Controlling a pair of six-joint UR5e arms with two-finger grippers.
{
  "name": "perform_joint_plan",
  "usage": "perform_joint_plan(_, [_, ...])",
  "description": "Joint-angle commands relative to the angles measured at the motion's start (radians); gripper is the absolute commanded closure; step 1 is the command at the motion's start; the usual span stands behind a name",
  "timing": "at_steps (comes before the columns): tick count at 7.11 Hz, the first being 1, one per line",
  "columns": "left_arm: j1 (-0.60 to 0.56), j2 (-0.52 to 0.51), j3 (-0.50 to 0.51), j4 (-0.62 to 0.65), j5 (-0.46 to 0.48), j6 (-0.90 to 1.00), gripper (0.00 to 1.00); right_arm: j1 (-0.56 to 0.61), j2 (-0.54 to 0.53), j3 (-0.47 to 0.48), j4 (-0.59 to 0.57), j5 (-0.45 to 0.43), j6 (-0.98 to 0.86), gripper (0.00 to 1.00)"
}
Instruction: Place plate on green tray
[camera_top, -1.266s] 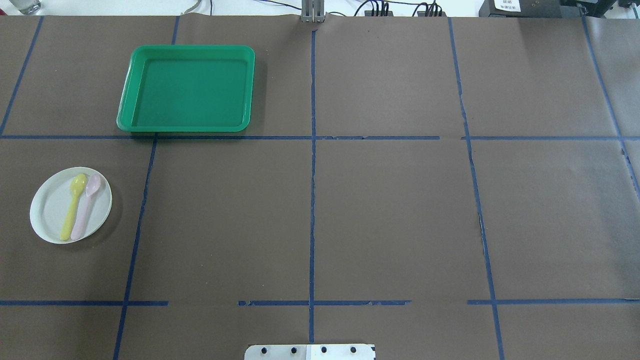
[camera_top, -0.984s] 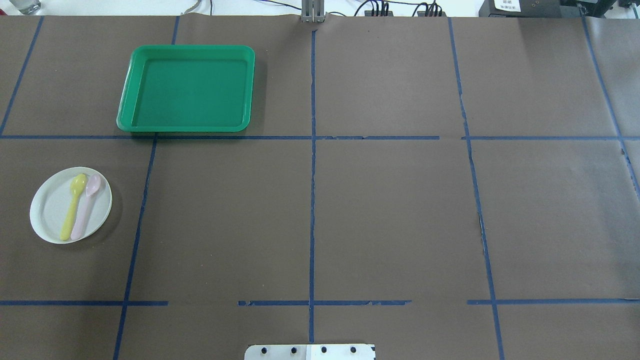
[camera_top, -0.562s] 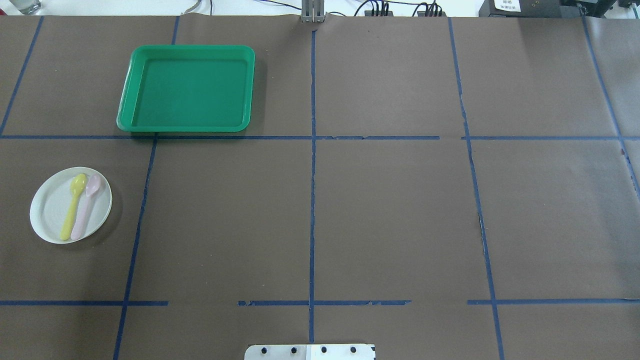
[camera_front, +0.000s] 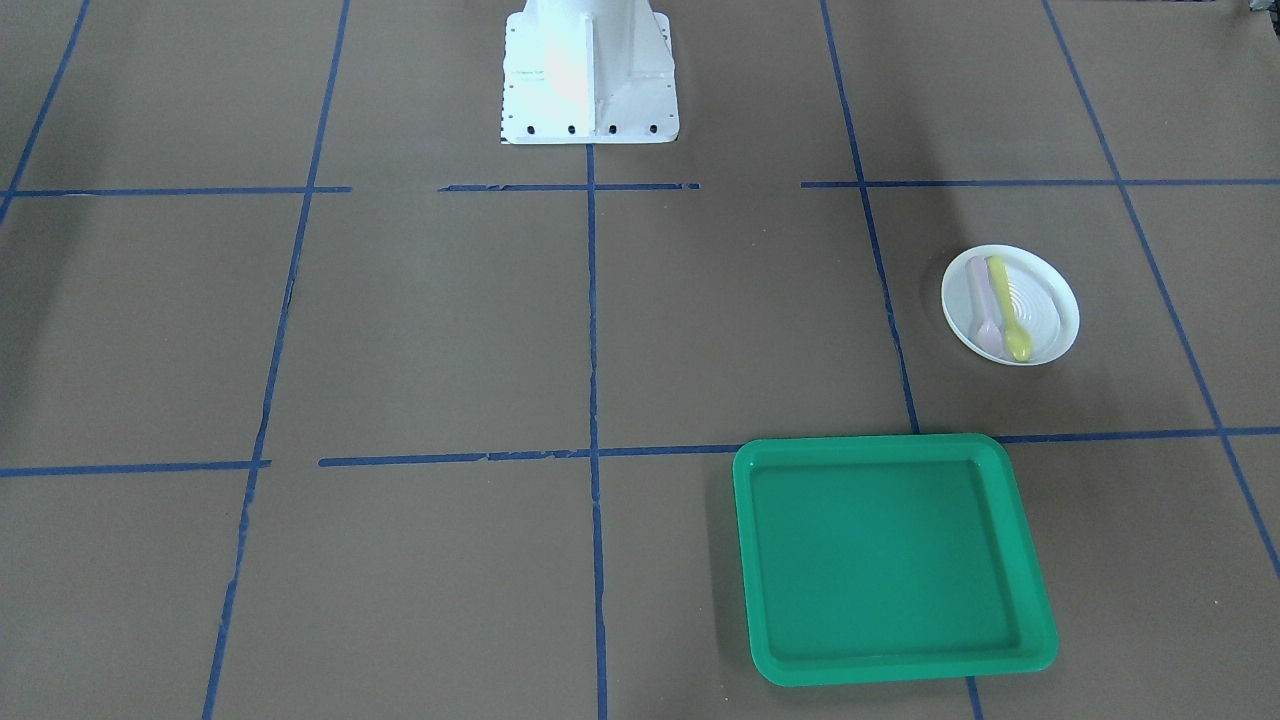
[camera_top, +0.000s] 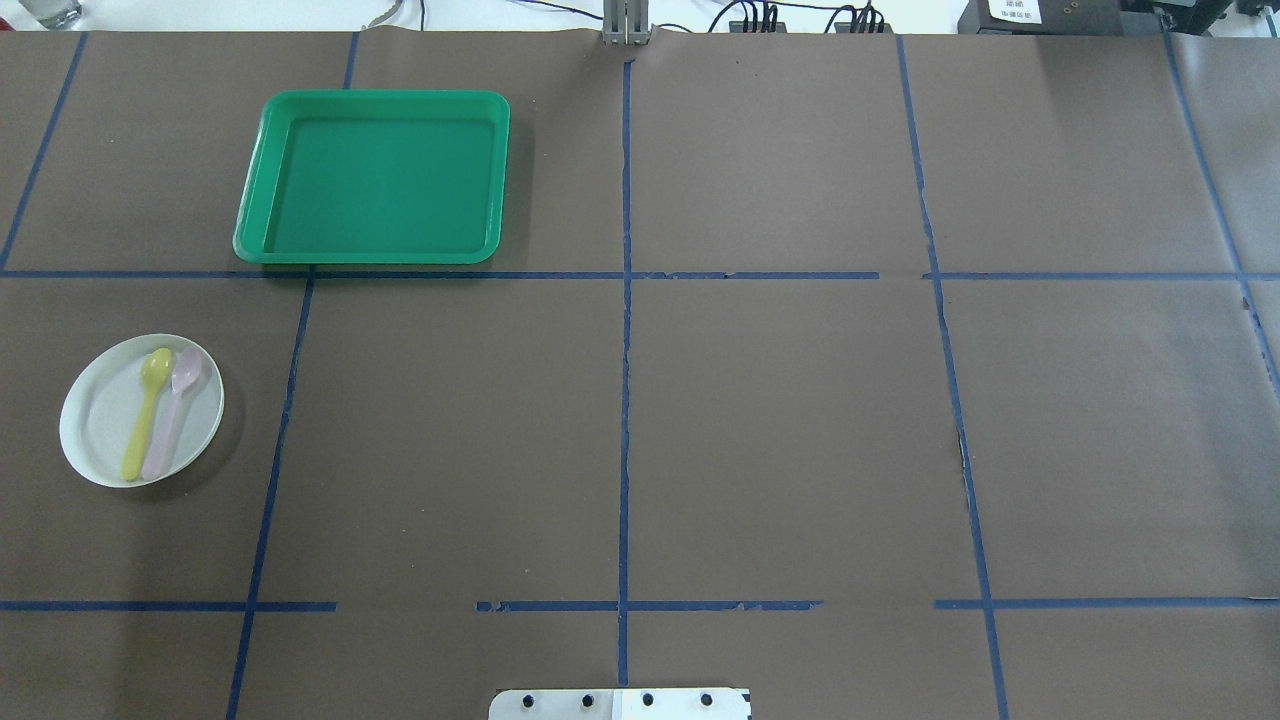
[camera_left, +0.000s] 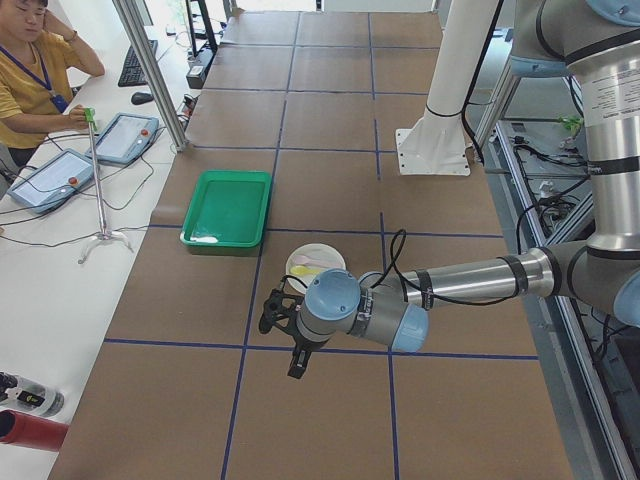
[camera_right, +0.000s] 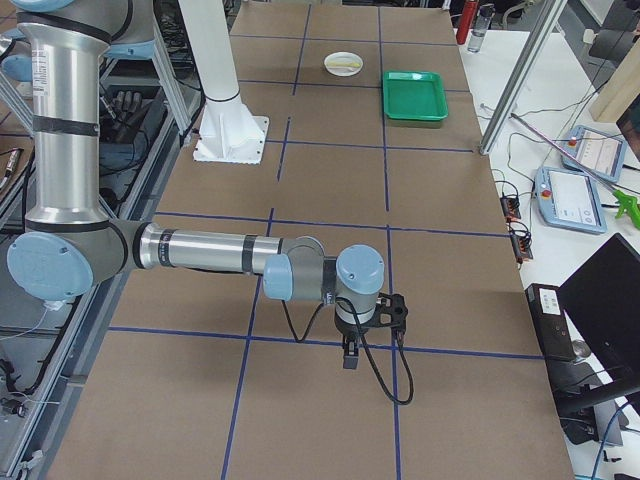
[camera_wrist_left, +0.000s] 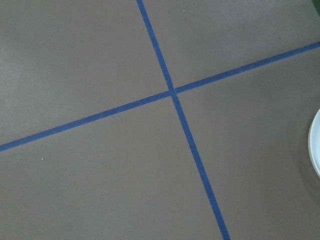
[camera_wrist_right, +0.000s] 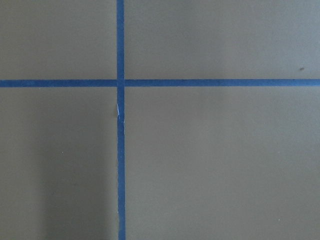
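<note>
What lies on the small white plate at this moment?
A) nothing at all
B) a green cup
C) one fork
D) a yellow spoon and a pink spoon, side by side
D: the overhead view shows the yellow spoon and the pink spoon lying side by side on the plate, which sits apart from the green tray.

Left gripper (camera_left: 296, 366) and right gripper (camera_right: 349, 360), both downward.
</note>
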Motion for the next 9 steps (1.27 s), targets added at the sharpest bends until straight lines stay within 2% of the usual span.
perform_joint_plan(1, [0.116, 0.003, 0.033, -0.102, -0.001, -0.257, 0.00, 0.000, 0.000, 0.000, 0.000, 0.000, 0.000, 0.00])
perform_joint_plan(3, [0.257, -0.032, 0.035, -0.114, -0.001, -0.456, 0.00, 0.000, 0.000, 0.000, 0.000, 0.000, 0.000, 0.00])
perform_joint_plan(6, [0.449, -0.181, 0.092, -0.114, 0.007, -0.685, 0.00, 0.000, 0.000, 0.000, 0.000, 0.000, 0.000, 0.00])
perform_joint_plan(9, [0.511, -0.195, 0.106, -0.116, 0.012, -0.704, 0.02, 0.000, 0.000, 0.000, 0.000, 0.000, 0.000, 0.00])
